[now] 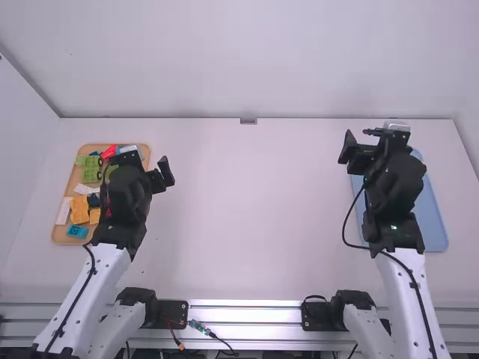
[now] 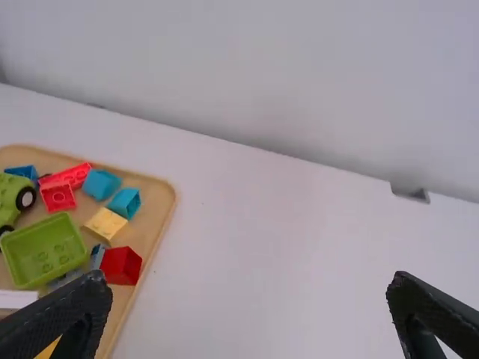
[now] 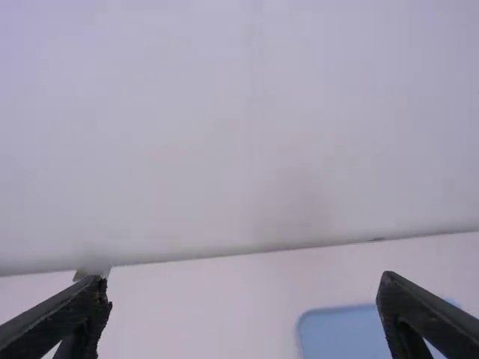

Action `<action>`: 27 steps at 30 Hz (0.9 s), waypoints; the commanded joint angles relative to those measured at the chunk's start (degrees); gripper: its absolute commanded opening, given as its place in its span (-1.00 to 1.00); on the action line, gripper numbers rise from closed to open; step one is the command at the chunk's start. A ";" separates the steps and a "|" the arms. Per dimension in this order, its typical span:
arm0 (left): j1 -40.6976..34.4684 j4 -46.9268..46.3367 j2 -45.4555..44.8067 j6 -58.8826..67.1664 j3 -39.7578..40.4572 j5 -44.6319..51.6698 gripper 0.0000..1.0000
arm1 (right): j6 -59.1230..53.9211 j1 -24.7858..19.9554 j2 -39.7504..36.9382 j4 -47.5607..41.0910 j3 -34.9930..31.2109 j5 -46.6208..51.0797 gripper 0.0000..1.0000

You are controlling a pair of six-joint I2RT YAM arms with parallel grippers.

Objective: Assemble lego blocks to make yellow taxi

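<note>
Left hand (image 2: 248,277) is gaping wide, hovering nearer the blocks (image 2: 121,265)
The wooden tray (image 2: 160,209) is carrying them leftward of that hand, the green wheeled piece (image 2: 10,196) lying farther out, so a grasp is likely needing a leftward swing; the right hand (image 3: 244,278), also spread, is hanging well apart.

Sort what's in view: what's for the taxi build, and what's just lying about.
Likely for the build:
- yellow blocks
- green wheeled piece, perhaps the base
- wooden tray holding them

Probably just lying about:
- cable connector near the table's front edge
- blue tray, unless the taxi goes there
</note>
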 commanded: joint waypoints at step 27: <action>-0.22 -21.77 6.21 -6.10 16.13 -16.04 0.98 | -0.46 0.90 18.79 -1.45 1.81 -0.07 0.98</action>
